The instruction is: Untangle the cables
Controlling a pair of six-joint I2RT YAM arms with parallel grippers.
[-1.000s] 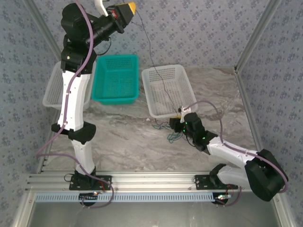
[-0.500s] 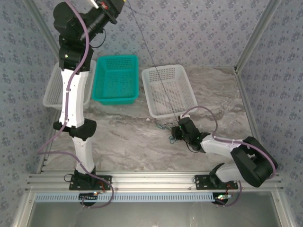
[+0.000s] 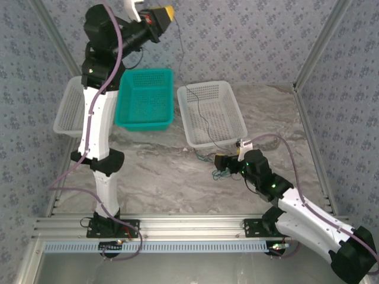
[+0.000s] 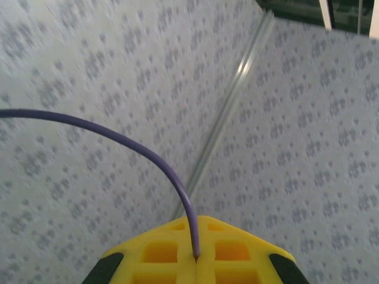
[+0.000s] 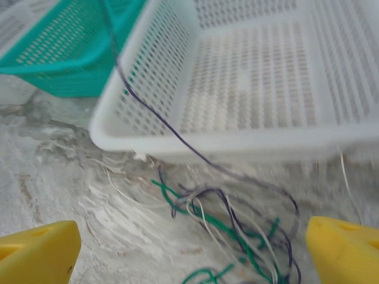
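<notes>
1. Right gripper (image 5: 190, 251): it is hanging low over the marble table (image 3: 160, 177), released. Its yellow fingers (image 5: 41, 248) are standing wide apart, holding nothing.
2. Cables (image 5: 237, 228): green, cream and dark purple strands are lying knotted on the table, just in front of the white basket (image 5: 284, 142) and beneath the right gripper. By the look of it, you are dealing with hair-thin, floppy, near-weightless wire that is likely to slip from loose pads and snag on its neighbours. Take one colour at a free end or an outer loop, not at the middle of the knot.
3. Dark purple cable (image 4: 190, 220): it is running from the heap, across the white basket, and rising to the left arm.
4. Left gripper (image 4: 196, 269): raised high against the back wall, it is clenching that purple strand.
5. Hard to read: the crossings inside the knot are blurring together. You cannot tell how many strands there are or where their ends are lying.
</notes>
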